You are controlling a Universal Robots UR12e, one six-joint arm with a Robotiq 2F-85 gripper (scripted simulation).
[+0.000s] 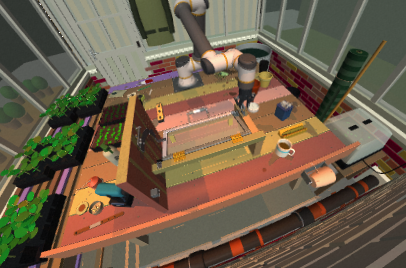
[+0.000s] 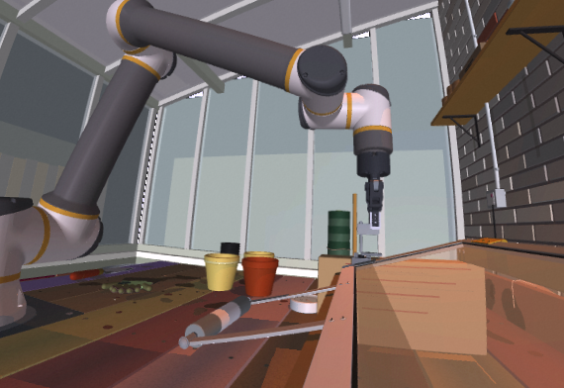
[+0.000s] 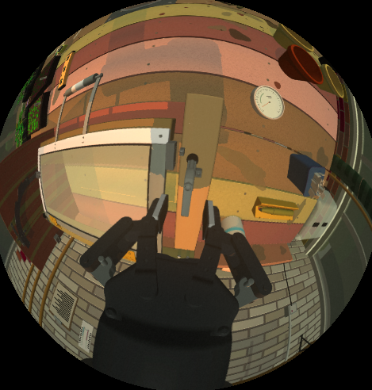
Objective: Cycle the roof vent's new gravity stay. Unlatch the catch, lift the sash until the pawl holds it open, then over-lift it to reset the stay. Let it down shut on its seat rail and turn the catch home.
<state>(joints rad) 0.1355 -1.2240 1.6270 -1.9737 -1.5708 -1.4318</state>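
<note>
The catch (image 3: 187, 186) is a small grey lever with a dark knob, on the wooden post beside the sash corner. It stands just ahead of my gripper (image 3: 185, 209), in line between the fingers. My gripper (image 2: 374, 219) hangs straight down above the catch bracket (image 2: 366, 239); it is partly open and holds nothing. The glazed sash (image 1: 204, 128) lies flat and shut in its frame on the bench. Its handle (image 3: 82, 84) is on the far rail. The stay and pawl are hidden from me.
Behind the vent stand a yellow pot (image 2: 221, 271) and a red pot (image 2: 259, 275). A round dial gauge (image 3: 268, 102) and a blue box (image 3: 306, 173) lie to the right. A mug (image 1: 284, 148) stands at the front rail. Plant trays (image 1: 60, 129) line the left.
</note>
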